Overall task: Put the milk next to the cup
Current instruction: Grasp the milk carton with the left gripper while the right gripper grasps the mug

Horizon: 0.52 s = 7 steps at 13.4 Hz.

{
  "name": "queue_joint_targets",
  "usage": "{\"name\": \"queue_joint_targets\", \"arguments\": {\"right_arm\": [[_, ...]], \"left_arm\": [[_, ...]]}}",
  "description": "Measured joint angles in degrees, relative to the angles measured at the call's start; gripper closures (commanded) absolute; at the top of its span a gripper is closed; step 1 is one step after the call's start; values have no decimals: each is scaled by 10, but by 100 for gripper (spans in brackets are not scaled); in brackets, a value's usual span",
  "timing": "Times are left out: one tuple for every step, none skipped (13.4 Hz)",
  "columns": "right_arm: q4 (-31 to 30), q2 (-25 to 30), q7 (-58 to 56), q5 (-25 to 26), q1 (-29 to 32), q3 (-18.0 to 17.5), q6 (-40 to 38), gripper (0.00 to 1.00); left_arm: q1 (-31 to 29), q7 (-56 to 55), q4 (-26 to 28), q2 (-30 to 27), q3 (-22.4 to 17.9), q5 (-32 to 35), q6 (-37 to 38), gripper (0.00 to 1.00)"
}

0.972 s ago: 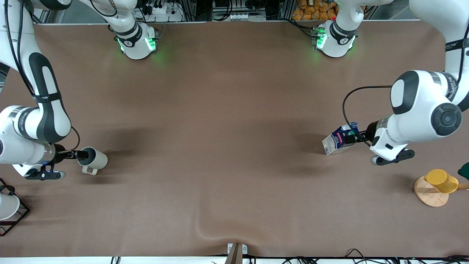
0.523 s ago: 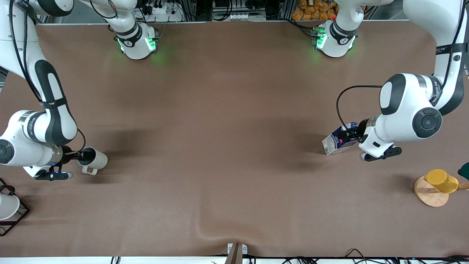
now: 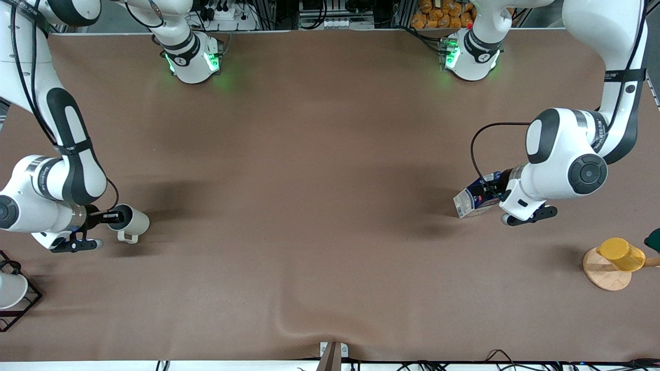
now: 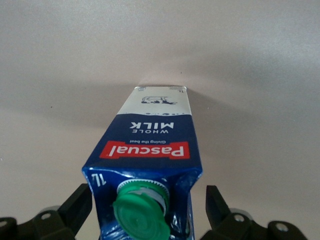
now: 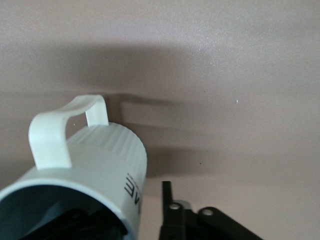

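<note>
The milk (image 3: 470, 199), a dark blue carton with a green cap, stands on the table toward the left arm's end. My left gripper (image 3: 492, 193) is open over its top. In the left wrist view the milk (image 4: 150, 145) sits between the two fingers of the left gripper (image 4: 145, 207), with a gap on each side. The cup (image 3: 135, 222), a grey-beige mug, is toward the right arm's end. My right gripper (image 3: 114, 216) is closing on its rim. In the right wrist view one finger of the right gripper (image 5: 147, 202) is inside the cup (image 5: 95, 160) and one is outside.
A yellow cup (image 3: 621, 254) sits on a round wooden base (image 3: 600, 275) near the left arm's end. A black wire rack (image 3: 20, 304) with a white cup (image 3: 9, 289) stands at the right arm's end. The cloth has a fold (image 3: 289, 323) at the front edge.
The left arm's wrist has moved in over the carton. The right arm has shifted, and the cup has moved slightly with its gripper.
</note>
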State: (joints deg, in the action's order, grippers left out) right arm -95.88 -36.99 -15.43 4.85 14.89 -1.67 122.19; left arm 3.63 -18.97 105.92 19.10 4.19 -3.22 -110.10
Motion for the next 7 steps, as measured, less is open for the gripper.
{"name": "queue_joint_targets", "arguments": {"right_arm": [[2, 1, 0, 0, 0, -1, 2, 100], [6, 6, -2, 0, 0, -2, 3, 100], [11, 14, -13, 0, 0, -2, 3, 100], [20, 24, -39, 0, 0, -3, 2, 100], [31, 34, -75, 0, 0, -5, -4, 100], [44, 41, -107, -4, 0, -8, -10, 100], [59, 46, -134, -14, 0, -13, -16, 100]], "left_arm": [[0, 0, 2, 2, 0, 0, -2, 11], [0, 0, 3, 5, 0, 0, -4, 21], [0, 0, 4, 7, 0, 0, -6, 31], [0, 0, 4, 7, 0, 0, -7, 40], [-1, 0, 3, 7, 0, 0, -7, 48], [-2, 0, 2, 7, 0, 0, -7, 55], [-2, 0, 1, 6, 0, 0, -7, 56]]}}
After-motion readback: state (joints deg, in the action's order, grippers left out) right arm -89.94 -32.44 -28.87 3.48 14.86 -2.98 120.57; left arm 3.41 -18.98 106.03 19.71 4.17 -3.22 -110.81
